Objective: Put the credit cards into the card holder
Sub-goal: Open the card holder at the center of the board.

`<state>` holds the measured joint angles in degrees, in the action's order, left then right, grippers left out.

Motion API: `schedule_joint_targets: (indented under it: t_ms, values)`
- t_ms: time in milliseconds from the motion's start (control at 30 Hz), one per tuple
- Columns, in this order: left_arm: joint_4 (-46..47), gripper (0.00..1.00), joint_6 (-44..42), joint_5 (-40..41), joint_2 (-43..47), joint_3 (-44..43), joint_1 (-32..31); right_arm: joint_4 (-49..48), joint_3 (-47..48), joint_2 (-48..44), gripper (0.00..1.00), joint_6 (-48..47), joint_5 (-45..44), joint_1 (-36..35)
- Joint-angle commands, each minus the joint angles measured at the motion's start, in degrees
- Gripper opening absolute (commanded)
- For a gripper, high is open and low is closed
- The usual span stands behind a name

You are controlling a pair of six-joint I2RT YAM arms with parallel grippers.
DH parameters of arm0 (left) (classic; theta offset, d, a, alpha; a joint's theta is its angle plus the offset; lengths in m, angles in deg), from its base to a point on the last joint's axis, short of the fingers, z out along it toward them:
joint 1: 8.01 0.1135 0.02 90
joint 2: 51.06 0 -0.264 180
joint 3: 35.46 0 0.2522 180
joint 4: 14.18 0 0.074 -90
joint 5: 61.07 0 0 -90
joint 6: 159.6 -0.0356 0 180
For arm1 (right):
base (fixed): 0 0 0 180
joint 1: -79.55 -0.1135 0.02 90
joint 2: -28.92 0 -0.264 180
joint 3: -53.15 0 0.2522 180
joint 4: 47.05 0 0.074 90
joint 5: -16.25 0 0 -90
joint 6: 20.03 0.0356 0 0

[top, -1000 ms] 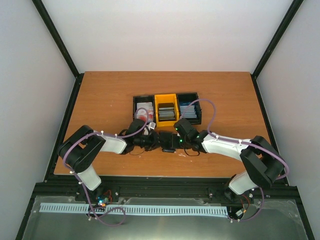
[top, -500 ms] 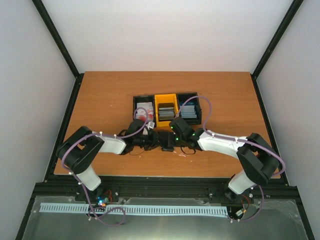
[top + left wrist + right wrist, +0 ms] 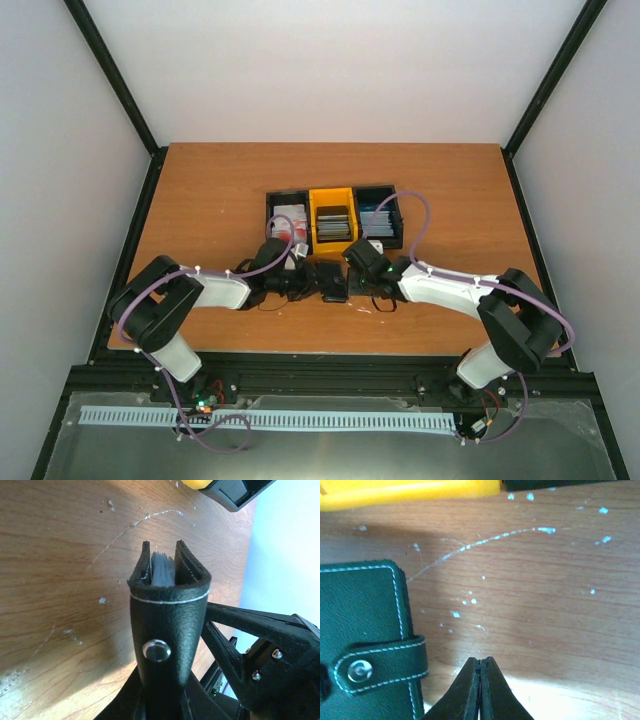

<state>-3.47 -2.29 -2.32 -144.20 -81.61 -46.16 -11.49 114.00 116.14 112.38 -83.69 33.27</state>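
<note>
The left jaws clamped the wallet (image 3: 167,615). The right jaws, pressed together and empty, hung at its three o'clock.

From above, I see the middle of the table (image 3: 210,200) crowded; the left gripper (image 3: 308,281) clamps the card holder (image 3: 331,280), and the right gripper (image 3: 480,664), fingers pressed together, sits just beside it; right behind them the left black bin (image 3: 287,222), the yellow bin (image 3: 332,220) and the right black bin (image 3: 380,220) stand in a row, barring the far approach; both arms fence the near side; bare wood lies open left, right and beyond the bins; the holder's mouth is a narrow slot.
</note>
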Motion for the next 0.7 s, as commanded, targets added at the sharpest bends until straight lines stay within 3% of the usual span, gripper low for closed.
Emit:
schedule_joint_targets:
  t_ms: [0,67,167,233,667]
  values:
    - [-0.45,0.01,-1.51,-0.03,1.28,-1.09,-0.33,-1.01,-1.55,-3.05,0.03,-1.67,-0.42,-0.04]
    - [-0.47,0.01,-1.71,-0.18,1.21,-1.16,-0.34,-4.54,-1.91,-5.2,0.08,-3.82,3.99,-0.04]
    - [-0.04,0.01,-2.47,-0.5,0.99,-1.37,-0.3,-3.33,2.18,-5.18,0.31,-5.43,8.03,-0.04]
    - [0.4,0.01,-3.27,-0.44,0.95,-1.37,-0.34,-0.12,5.34,-3.05,0.38,-5.35,8.7,-0.04]
    - [2.73,0.01,-5.96,0.89,0.7,-0.99,-1.1,5.38,10.43,5.0,0.35,-2.63,7.21,-2.64]
